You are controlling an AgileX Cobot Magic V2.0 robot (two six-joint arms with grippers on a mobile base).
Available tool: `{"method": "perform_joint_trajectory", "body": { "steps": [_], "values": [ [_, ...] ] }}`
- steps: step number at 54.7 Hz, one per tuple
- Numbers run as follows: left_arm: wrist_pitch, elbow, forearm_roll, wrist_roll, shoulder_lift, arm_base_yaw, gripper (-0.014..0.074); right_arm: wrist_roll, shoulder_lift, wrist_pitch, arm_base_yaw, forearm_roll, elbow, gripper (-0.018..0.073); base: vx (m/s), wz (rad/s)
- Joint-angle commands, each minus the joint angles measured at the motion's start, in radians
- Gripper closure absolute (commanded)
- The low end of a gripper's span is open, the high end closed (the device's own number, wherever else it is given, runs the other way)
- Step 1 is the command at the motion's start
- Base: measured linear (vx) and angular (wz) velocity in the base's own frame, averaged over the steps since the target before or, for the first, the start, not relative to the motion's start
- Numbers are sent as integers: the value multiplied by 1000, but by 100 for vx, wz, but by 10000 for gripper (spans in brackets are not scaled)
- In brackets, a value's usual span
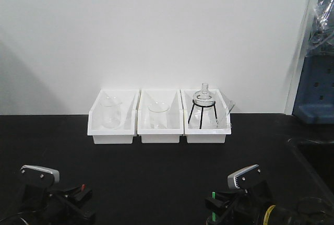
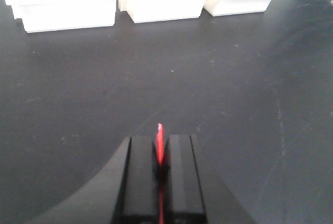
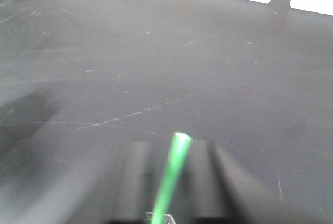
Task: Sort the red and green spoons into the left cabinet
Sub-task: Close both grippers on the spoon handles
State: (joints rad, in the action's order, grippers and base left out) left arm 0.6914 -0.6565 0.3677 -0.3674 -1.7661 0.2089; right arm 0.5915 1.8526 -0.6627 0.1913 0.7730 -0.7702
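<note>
Clearly, the jaws of the left gripper (image 2: 161,148) stand narrow, pressed on the red spoon (image 2: 159,133). Only a thin red edge shows in the slit between them. The spoon's long axis runs roughly upright, across the fingers, and its end sticks up a little above them near the tips, above the black table (image 1: 156,173).

The right gripper (image 3: 173,147) carries the green spoon (image 3: 177,156) in the same way, with the handle standing roughly upright, across the fingers. This view is blurred and the gap between the fingers looks wider, so I judge it a grip mostly because the spoon is off the table.

Further out, the white bins (image 1: 112,137) with glassware stand at the far edge of the table, well apart from the jaws. The left cabinet is not in any view, so I cannot tell its direction from the jaws. If it stands on the left, as its name says, the left arm should be nearer, and each spoon would enter upright.
</note>
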Motion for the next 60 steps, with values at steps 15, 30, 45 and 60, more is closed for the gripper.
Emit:
{"method": "perform_joint_trajectory", "body": {
  "steps": [15,30,45,60],
  "values": [
    [86,-26,-13,-8,43,1,414,-2,-48,-86,-1,-21,-27,571,0,0],
    [103,-26,-14,-5,100,1,415,0,-147,-81,-1,-21,-27,568,0,0],
    [80,-25,-14,-5,308,1,415,8,-322,-36,-1,-20,-27,568,0,0],
    [57,-25,-14,-5,535,1,414,7,-509,5,-1,-18,-27,568,0,0]
  ]
}}
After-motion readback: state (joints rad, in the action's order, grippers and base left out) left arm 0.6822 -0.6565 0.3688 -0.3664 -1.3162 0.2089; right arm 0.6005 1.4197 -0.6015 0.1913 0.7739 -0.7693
